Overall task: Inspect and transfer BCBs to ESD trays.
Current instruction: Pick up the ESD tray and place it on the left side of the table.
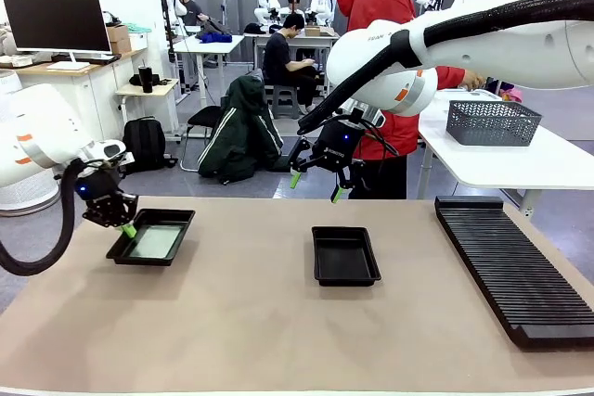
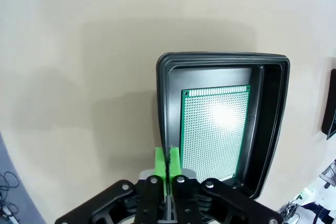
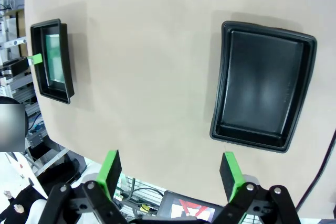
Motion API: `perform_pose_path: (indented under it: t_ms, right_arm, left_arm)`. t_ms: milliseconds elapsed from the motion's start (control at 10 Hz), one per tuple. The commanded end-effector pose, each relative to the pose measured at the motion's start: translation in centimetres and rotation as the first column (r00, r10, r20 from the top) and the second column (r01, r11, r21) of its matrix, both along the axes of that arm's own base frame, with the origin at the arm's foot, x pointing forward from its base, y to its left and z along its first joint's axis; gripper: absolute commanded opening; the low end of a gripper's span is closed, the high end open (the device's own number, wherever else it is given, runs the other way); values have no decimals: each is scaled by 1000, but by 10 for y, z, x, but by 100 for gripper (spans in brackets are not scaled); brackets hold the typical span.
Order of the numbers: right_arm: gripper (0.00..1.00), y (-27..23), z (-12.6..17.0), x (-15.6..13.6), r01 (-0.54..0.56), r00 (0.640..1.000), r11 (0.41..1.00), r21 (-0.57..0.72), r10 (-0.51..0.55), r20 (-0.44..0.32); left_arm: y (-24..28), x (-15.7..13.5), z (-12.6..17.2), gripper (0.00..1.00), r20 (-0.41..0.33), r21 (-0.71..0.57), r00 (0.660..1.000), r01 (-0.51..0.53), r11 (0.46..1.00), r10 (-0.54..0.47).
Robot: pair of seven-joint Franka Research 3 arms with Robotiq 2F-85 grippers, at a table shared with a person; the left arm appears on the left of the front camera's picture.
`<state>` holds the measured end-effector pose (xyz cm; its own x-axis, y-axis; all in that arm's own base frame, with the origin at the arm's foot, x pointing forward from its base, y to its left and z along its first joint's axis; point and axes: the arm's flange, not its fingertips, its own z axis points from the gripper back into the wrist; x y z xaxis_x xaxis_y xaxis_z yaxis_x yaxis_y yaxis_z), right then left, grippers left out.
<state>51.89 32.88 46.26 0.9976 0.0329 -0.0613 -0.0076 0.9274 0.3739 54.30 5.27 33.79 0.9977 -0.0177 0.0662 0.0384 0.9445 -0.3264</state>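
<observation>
One ESD tray (image 1: 176,220) lies at the table's left with a pale green BCB (image 1: 156,242) flat on its floor. My left gripper (image 1: 127,226) is shut at that tray's left rim. In the left wrist view its green pads (image 2: 161,161) press together over the near corner of the tray's rim (image 2: 164,98), beside the perforated BCB (image 2: 215,129), with the rim pinched between them. A second ESD tray (image 1: 345,255) sits empty mid-table. My right gripper (image 1: 316,187) hangs open high above and behind it; its fingers (image 3: 110,166) stand wide apart near the table's back edge.
A long black slotted rack (image 1: 510,266) runs along the table's right side. A grey mesh basket (image 1: 492,122) stands on a white side table at back right. A person in a red top (image 1: 380,6) stands behind the right arm.
</observation>
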Motion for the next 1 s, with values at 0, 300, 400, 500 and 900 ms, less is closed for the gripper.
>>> perform_pose_path:
  t_ms: [0,300,400,500,900]
  right_arm:
    - [100,1,0,0,3,1000,1000,-12,-3,-6]
    - [100,1,0,0,3,1000,1000,-12,-3,-6]
    - [100,1,0,0,3,1000,1000,-12,-3,-6]
    - [100,1,0,0,3,1000,1000,-12,-3,-6]
    - [100,1,0,0,3,1000,1000,-12,-3,-6]
  left_arm:
    - [17,-12,-1,3,16,-42,1000,9,999,-9]
    - [47,-29,-7,3,33,-50,999,-13,999,14]
    - [54,-34,-6,3,47,-54,999,-22,998,25]
    - [59,-38,-6,3,48,-47,998,-34,998,36]
    - [63,-40,-18,3,42,-25,998,-47,999,48]
